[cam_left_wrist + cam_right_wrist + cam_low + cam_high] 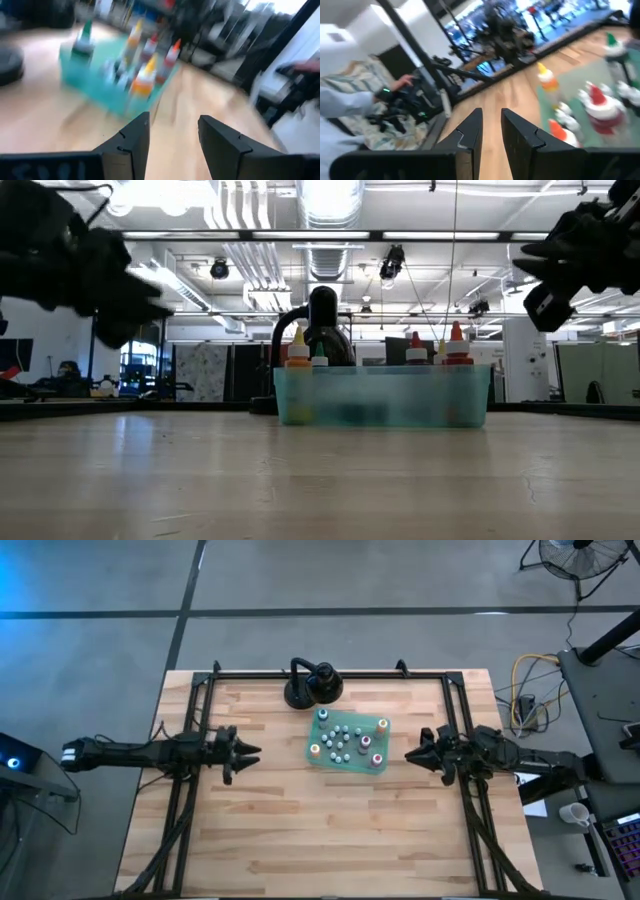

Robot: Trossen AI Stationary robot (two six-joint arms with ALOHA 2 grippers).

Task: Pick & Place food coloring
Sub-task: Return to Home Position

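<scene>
Standing upright inside the translucent green bin (380, 408) at mid-table, food coloring bottles (343, 737), black stand (313, 687) just beyond its far side, left gripper (252, 751) hovering left of the bin, fingers spread, empty, right gripper (411, 755) hovering right, fingers narrowly parted, empty

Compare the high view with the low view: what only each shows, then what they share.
Only the high view: the whole table, how the food coloring bottles spread inside the bin, and the left gripper and right gripper either side, clear of it. Only the low view: the room and ceiling lights behind, bottle tips above the bin's rim. Both: the bin holding the bottles, the black stand behind it.
</scene>
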